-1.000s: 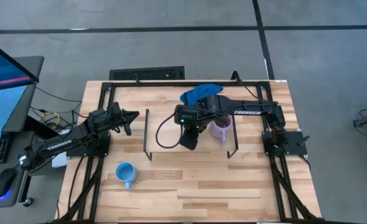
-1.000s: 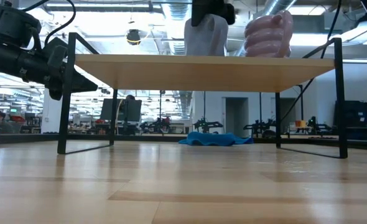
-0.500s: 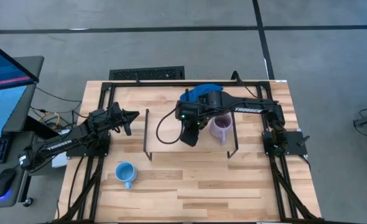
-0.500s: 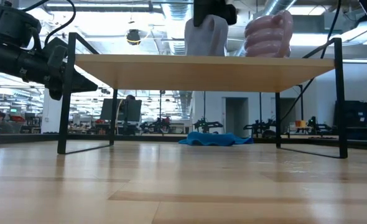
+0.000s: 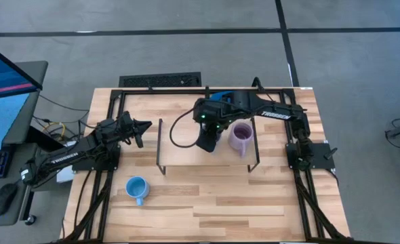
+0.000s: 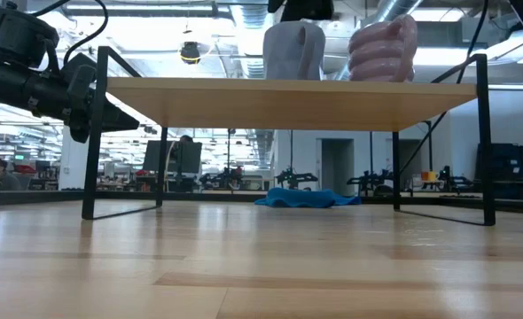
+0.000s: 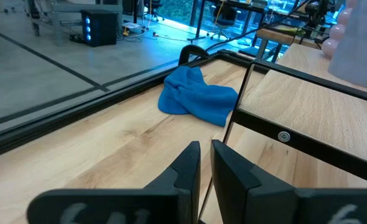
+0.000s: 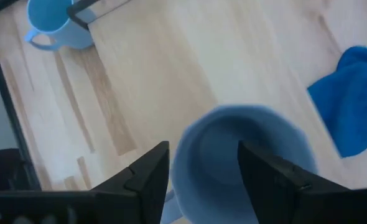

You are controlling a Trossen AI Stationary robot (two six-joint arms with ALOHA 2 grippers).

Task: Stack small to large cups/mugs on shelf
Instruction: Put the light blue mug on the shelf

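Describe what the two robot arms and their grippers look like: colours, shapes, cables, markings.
Both arms are dark, nearly black, jointed links with white TROSSEN lettering on the forearm. A black cable loops off the right arm; green lights glow near its wrist. The left gripper and right gripper each end in two flat, tapered dark fingers. The left arm looks the same.

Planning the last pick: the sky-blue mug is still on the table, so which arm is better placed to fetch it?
Probably the left. The sky-blue mug sits on the left gripper side, off the shelf. The right gripper hangs open over the grey-blue mug.
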